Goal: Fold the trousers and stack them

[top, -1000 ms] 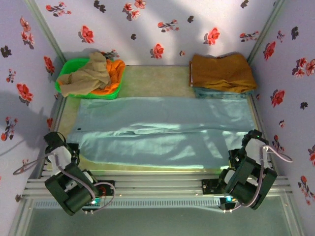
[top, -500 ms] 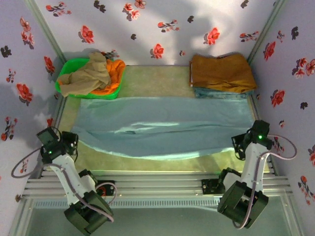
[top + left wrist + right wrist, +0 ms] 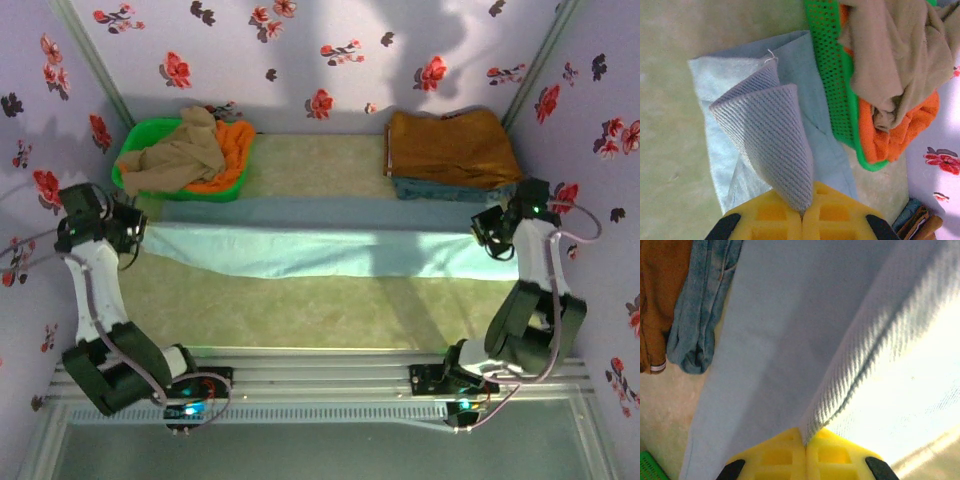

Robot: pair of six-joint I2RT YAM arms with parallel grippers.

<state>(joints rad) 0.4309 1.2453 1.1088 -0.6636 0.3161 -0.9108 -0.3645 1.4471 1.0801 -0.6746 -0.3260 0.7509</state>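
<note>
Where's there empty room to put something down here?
Bare table lies between the trousers and the arms' rail, and between the green basket and the folded stack. The far corners are crowded.

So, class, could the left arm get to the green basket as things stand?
Probably yes: the basket lies just beyond the left pincer. But that pincer is shut on the trousers and would have to let go first.

Bright patchy light, soft shadows, glare
</note>
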